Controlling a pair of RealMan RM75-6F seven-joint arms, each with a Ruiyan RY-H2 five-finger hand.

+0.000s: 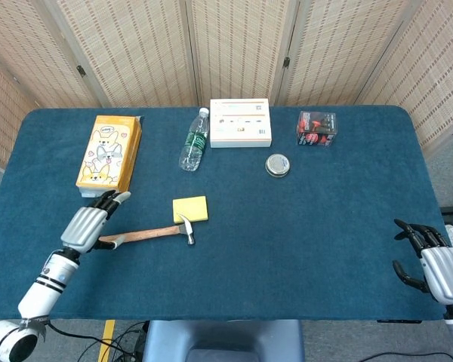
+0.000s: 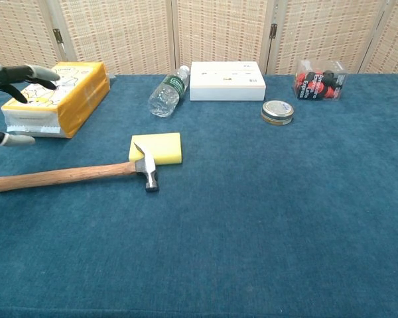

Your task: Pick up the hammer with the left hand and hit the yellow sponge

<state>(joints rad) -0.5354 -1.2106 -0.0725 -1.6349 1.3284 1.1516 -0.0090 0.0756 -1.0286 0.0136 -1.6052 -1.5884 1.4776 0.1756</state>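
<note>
**Left hand open beside the lying hammer**

Left hand [image 1: 84, 226] hovers with fingers spread, holding nothing, near the table's [image 1: 302, 226] left edge. The hammer [image 1: 152, 233] lies flat, its long axis running left to right: brown wooden handle toward that hand, metal head just beside the yellow sponge [image 1: 190, 208]. Right hand [image 1: 438, 268], fingers apart, sits at the front right corner.
</note>
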